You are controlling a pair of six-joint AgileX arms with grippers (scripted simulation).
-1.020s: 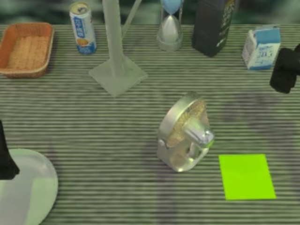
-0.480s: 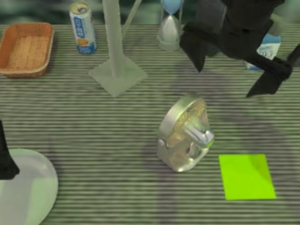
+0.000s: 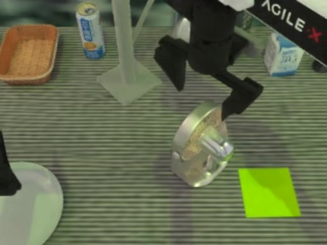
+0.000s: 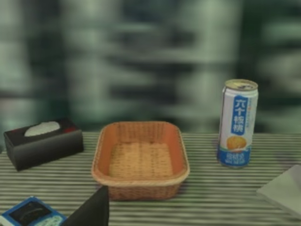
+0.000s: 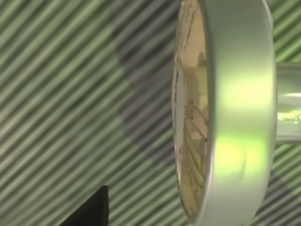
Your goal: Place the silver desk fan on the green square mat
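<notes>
Now right gripper over silver desk fan.
Fingers spread wide, empty; green square mat lies beside the fan.

silver desk fan, lime-green square mat, grey-striped table

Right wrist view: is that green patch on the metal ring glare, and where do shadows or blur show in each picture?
Right wrist view: a soft greenish sheen sits on the silver desk fan's thick ring; source unclear. Top view: the right gripper casts a broad faint shadow across the striped tablecloth. Left wrist view: background blurred; woven orange basket sharp.
</notes>
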